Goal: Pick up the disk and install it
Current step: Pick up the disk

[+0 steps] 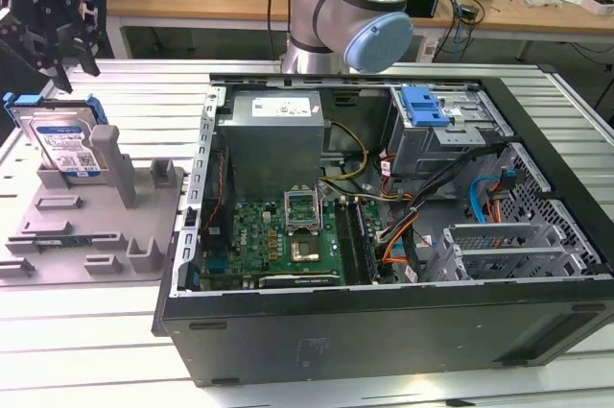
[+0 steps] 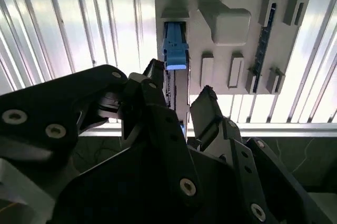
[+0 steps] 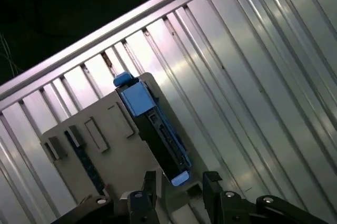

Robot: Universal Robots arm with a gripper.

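The gripper hangs open directly above the grey fixture, with one dark finger on each side of the disk's top edge and neither closed on it. The disk stands on edge in a slot at the fixture's corner farthest from the open computer case. It looks rigid, fairly dense, and probably sensitive to shock. Its smooth metal faces could slip, so a centred pinch across the two flat faces, just below the blue frame, seems safest.
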